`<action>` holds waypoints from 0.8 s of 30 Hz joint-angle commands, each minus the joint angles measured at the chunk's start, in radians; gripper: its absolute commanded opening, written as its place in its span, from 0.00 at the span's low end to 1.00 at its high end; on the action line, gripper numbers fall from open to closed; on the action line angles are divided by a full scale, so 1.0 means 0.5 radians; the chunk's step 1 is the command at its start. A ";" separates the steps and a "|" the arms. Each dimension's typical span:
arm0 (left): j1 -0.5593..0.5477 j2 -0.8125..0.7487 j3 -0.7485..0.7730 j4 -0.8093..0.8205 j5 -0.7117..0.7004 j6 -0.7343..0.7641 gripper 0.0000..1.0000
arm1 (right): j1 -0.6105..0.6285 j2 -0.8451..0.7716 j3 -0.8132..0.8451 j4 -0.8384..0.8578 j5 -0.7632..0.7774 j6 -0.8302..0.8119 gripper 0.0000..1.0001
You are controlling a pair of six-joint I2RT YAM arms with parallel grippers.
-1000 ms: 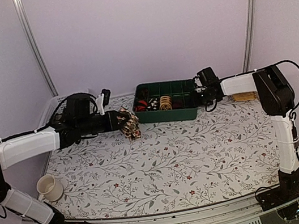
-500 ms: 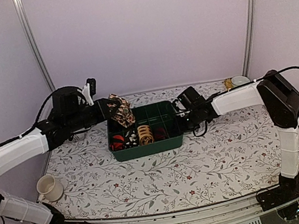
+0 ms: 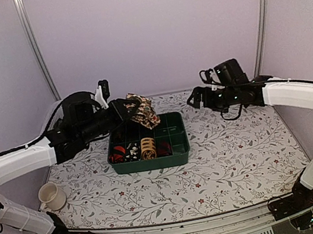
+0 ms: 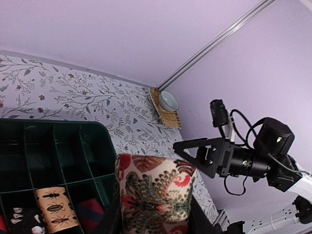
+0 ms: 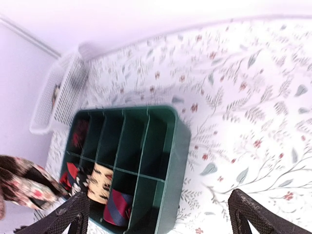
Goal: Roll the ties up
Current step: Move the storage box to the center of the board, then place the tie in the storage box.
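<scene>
My left gripper [image 3: 133,110] is shut on a rolled tie [image 3: 142,111], dark brown with a reddish-cream floral print, and holds it above the back edge of the green tray [image 3: 178,158]. The left wrist view shows this roll [image 4: 155,192] filling the gap between the jaws of the left gripper [image 4: 155,217]. In the tray's front compartments lie other rolled ties: tan [image 5: 100,183], red-and-blue striped [image 5: 119,204] and black-and-white [image 3: 132,151]. My right gripper [image 3: 196,97] hangs open and empty in the air, behind and to the right of the tray [image 5: 181,146].
A white mesh basket [image 5: 61,92] stands at the back left, mostly behind my left arm in the top view. A cream mug [image 3: 51,196] sits near the front left. A small bowl on a woven mat [image 4: 169,101] is in the back right corner.
The tray was dragged from the back right toward the table's middle. My right gripper then let go of it, opened and rose. My left gripper raised the floral tie over the tray.
</scene>
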 commanded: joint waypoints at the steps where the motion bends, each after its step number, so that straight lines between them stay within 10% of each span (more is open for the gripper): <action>1: -0.137 0.095 -0.035 0.341 -0.125 -0.268 0.00 | -0.138 -0.473 -0.109 -0.043 0.103 0.042 1.00; 11: -0.416 0.618 0.004 0.939 -0.264 -0.681 0.00 | -0.230 -0.727 -0.459 0.061 0.040 0.081 1.00; 24: -0.490 0.982 0.108 0.761 -0.681 -0.668 0.00 | -0.230 -0.857 -0.551 0.071 0.037 0.000 1.00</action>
